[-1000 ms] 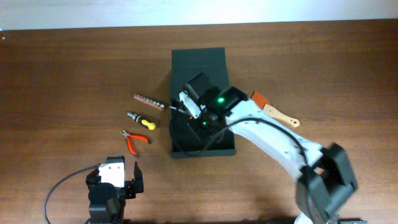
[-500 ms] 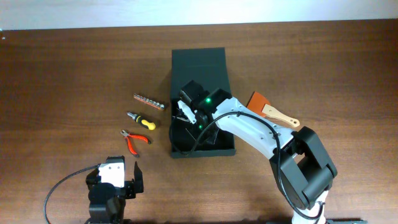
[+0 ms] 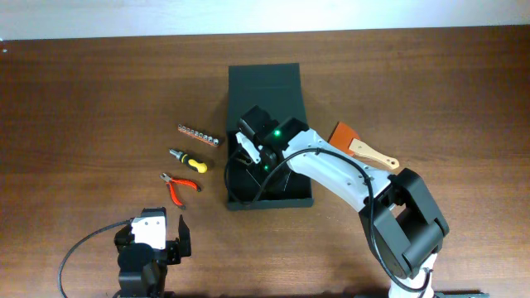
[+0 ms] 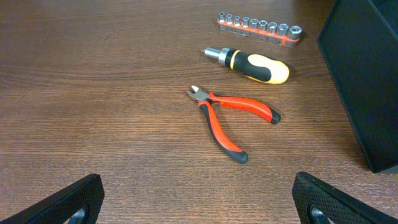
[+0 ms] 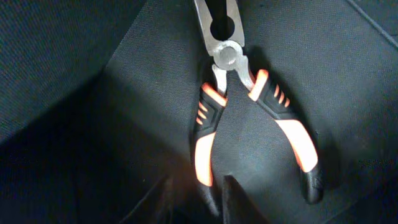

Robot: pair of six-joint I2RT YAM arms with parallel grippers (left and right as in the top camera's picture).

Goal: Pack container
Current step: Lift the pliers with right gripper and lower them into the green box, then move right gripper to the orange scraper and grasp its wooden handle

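Inside the container (image 3: 294, 190) at mid-bench (image 3: 91, 91), right end effector (image 5: 198, 186) sits part-open straddling one handle of the orange-black pliers (image 5: 249, 112) on its floor; a skewed lift-out could snag that handle and drag them out; left end effector (image 4: 198, 202) wide open.

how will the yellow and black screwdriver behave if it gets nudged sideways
The screwdriver probably rolls: its handle looks round and it lies on its side on the flat table. It looks rigid, with a metal shaft, so it should not flex. The glossy handle may slip in a narrow pinch.
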